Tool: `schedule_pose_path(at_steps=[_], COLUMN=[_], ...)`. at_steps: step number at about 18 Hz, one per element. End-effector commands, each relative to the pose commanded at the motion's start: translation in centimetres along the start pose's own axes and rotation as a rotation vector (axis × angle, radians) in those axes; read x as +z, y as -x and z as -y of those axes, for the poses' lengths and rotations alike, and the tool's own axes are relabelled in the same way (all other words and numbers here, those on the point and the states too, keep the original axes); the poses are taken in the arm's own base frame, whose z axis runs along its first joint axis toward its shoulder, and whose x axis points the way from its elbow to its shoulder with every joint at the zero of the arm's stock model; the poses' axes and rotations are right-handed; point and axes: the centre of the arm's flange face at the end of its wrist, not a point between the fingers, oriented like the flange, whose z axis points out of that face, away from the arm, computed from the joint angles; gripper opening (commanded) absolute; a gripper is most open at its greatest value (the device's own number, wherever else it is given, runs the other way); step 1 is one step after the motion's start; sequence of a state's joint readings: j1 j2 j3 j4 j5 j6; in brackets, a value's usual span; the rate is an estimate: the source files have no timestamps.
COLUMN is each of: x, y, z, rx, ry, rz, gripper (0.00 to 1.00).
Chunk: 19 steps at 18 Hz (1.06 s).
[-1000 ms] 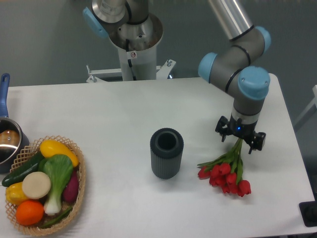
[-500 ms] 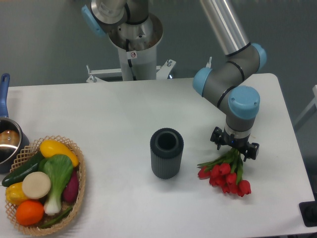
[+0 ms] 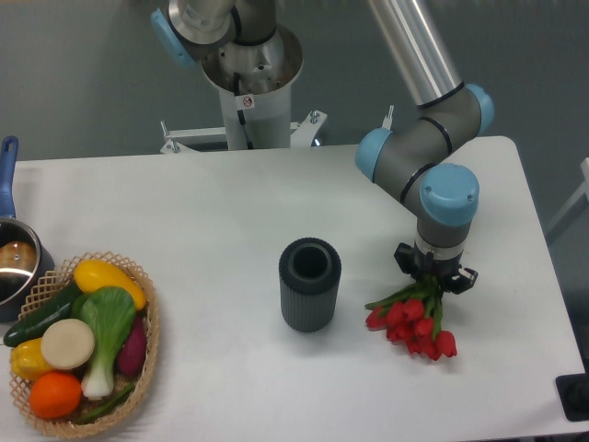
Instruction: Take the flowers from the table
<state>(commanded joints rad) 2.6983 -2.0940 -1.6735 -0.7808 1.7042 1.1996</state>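
Note:
The flowers [image 3: 413,322], a bunch of red tulips with green stems, lie on the white table [image 3: 230,203] at the right, heads pointing to the front. My gripper [image 3: 433,276] points straight down over the stem ends, its fingers drawn in close around the stems. The stem ends are hidden under it. I cannot tell whether the heads still touch the table.
A dark ribbed cylinder vase [image 3: 310,284] stands upright just left of the flowers. A wicker basket [image 3: 150,318] of vegetables sits at the front left, with a pot [image 3: 13,262] behind it. The robot base [image 3: 248,83] stands at the back edge.
The gripper has moved left and down onto the stem ends and its fingers have drawn together on them. The bunch has shifted slightly left.

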Motion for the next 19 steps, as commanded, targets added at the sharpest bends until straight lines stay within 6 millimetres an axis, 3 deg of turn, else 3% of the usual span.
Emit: schedule_pose_path(at_steps=[7, 10, 12, 16, 19], x=[-4.6, -6.9, -8.0, -10.7, -11.5], y=[1.1, 3.5, 6.2, 9.9, 10.8], z=[-2.2, -4.1, -6.5, -8.6, -10.2], rx=[-0.035, -0.076, -0.113, -0.13, -0.058], ry=[-0.009, -0.03, -0.053, -0.131, -0.124], rz=[0.022, 0.056, 0.02, -0.012, -0.028], gripper=[0.0, 0.0, 0.0, 0.0, 0.0])
